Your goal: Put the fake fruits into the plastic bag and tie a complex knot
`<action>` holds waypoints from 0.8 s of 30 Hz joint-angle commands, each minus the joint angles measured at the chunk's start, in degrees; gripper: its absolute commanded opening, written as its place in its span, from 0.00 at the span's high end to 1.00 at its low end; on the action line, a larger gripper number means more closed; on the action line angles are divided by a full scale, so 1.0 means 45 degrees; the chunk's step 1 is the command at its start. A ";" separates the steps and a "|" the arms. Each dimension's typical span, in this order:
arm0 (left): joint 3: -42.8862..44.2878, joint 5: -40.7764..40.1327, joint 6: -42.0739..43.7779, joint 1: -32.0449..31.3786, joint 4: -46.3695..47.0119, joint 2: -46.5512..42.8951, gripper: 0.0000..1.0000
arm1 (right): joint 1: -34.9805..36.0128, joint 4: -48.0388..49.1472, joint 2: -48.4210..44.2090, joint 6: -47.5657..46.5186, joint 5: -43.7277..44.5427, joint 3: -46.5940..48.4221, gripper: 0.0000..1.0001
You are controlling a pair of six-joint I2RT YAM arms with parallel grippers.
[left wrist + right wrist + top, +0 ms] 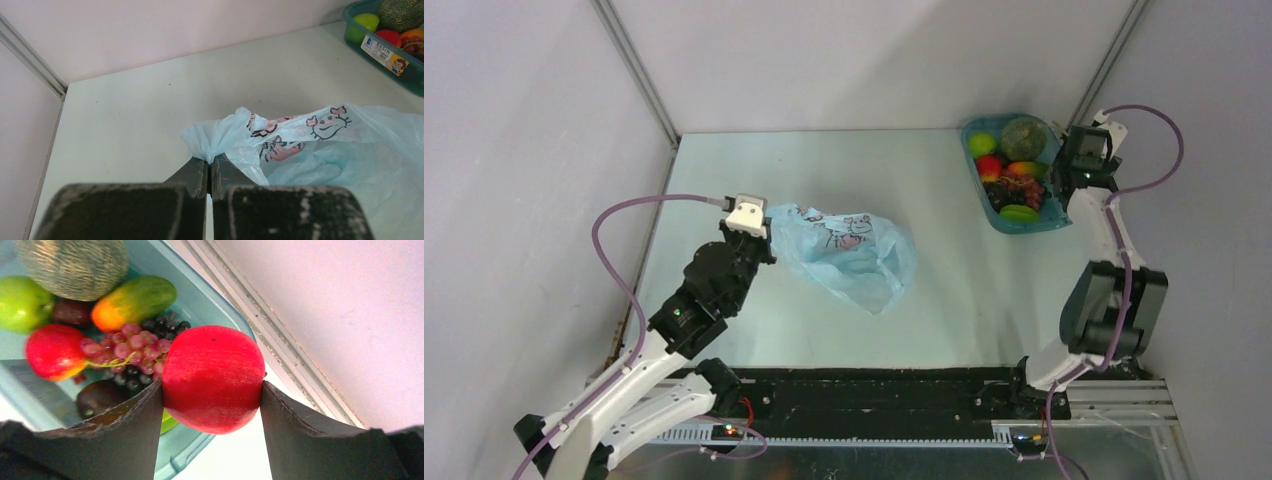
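The light-blue plastic bag (849,252) lies crumpled mid-table, its pink-and-black print facing up (300,130). My left gripper (210,161) is shut on a pinch of the bag's left edge; in the top view it (764,235) sits at the bag's left end. My right gripper (212,390) is shut on a red fruit (213,377), held above the right edge of the teal tray (984,210). In the tray lie a lime-green fruit (22,304), a red fruit (52,351), an orange-green fruit (132,300), a grape bunch (132,347) and a netted melon (72,262). No knot shows.
The teal tray stands at the far right corner by the metal wall frame (1114,55). It also shows in the left wrist view (385,52) with a white label. Grey walls close in the left, back and right. A black rail (874,395) runs along the near edge.
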 commanded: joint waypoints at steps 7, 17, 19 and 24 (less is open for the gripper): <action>0.0135 0.0188 -0.0017 0.0036 0.0391 -0.0218 1.00 | 0.1986 -0.0289 -0.4544 0.0819 -0.2497 -0.1139 0.62; 0.0108 0.0355 -0.0123 0.0050 0.0413 -0.0162 1.00 | 0.7947 -0.0117 -0.6555 0.0854 -0.7641 -0.1120 0.62; 0.0121 0.0343 -0.0114 0.0046 0.0405 -0.0157 1.00 | 0.9441 0.0075 -0.6550 0.0717 -0.8063 -0.1136 0.62; 0.0120 0.0305 -0.0117 0.0047 0.0424 -0.0176 1.00 | 1.2539 0.0437 -0.5446 0.0329 -0.7417 -0.1135 0.62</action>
